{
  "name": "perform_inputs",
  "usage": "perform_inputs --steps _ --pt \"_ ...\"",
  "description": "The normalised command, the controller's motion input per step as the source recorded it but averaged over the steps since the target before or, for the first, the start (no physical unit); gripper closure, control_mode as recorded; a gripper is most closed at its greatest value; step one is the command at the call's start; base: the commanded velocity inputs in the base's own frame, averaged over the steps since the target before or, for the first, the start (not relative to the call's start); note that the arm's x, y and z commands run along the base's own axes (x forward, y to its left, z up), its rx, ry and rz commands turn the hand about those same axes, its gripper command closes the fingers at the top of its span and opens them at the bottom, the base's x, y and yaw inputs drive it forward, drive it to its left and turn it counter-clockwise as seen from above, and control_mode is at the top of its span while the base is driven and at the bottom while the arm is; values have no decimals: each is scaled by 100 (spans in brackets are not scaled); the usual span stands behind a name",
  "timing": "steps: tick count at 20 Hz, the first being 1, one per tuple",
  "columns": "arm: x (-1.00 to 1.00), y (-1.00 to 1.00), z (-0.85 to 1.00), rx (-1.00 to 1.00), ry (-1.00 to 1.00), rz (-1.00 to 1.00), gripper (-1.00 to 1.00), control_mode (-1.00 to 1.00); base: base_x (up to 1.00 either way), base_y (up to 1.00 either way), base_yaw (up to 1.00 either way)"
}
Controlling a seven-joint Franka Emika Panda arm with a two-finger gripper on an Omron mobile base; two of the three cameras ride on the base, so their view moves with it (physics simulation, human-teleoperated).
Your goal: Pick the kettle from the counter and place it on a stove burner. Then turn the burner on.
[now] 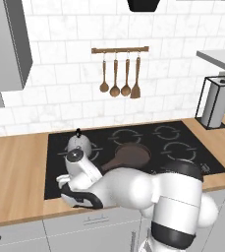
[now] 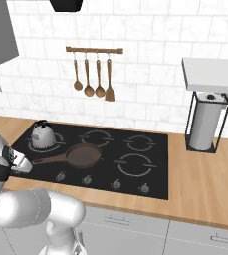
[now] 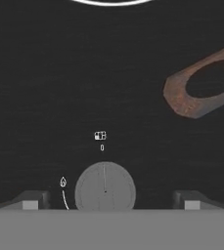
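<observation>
So my gripper (image 3: 105,200) is spread wide around a grey stove knob (image 3: 105,187), and the kettle (image 1: 79,144) sits on the burner just beyond.

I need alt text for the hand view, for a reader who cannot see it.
The open gripper hangs over a round grey knob on the black cooktop, one dark fingertip on each side of the knob. The end of the brown pan handle, with its hanging hole, lies upper right.
</observation>
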Motion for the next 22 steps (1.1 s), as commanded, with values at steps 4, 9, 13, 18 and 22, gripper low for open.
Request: perform_inputs --steps 4,9,13,18,22 --pt "42 0 -1 0 0 -5 -100 -100 0 0 0" --pt "6 0 0 0 0 0 -100 -100 0 0 0" --pt "0 0 0 0 0 0 100 -100 0 0 0" --pt "-2 0 0 0 0 0 100 -100 0 0 0" --pt "-31 0 0 0 0 0 100 -100 0 0 0"
